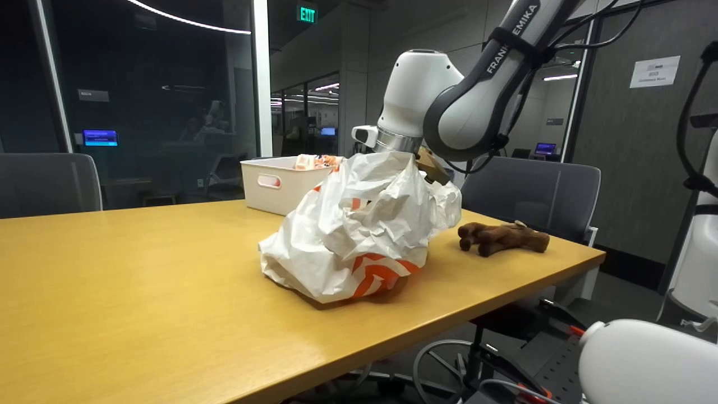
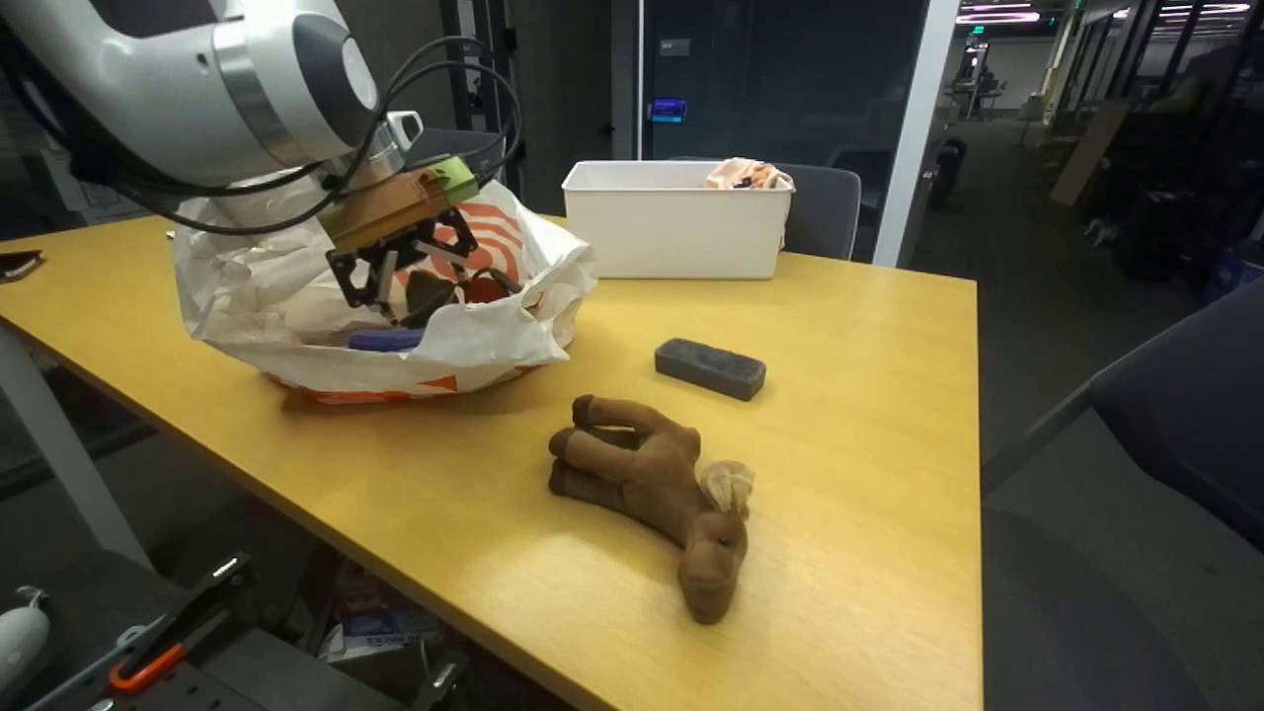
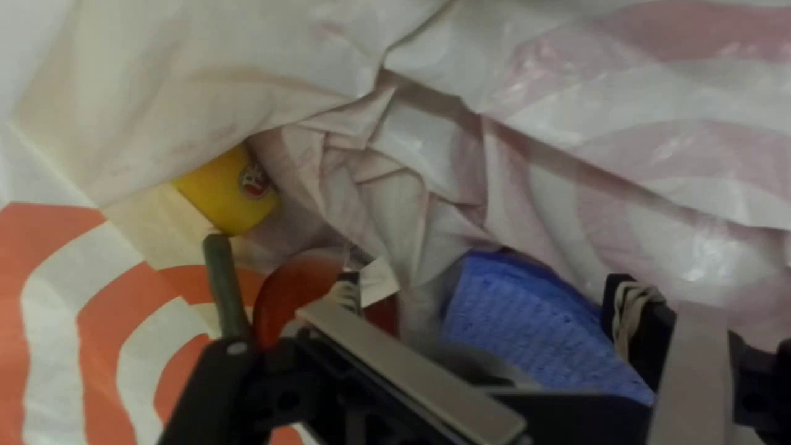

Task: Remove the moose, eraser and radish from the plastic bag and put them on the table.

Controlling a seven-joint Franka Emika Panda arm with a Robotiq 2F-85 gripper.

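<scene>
Moose (image 2: 657, 484): brown plush, pale tuft, on its side on surface (image 2: 869, 444) nr bag (image 2: 489, 341); hand (image 3: 486, 288) in bag's mouth, jaws apart; dk grey eraser (image 2: 709, 368) in an exterior view only; label (image 3: 254, 181) on yellow item (image 3: 217, 194) in bag, wrist view only.

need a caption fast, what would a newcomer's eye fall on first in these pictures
Probably the big crumpled plastic bag, white with orange-red stripes, on the table, with the claw standing open in its mouth. Next, in an exterior view, the brown plush moose lying on its side, with a dark grey eraser nearby.
</scene>
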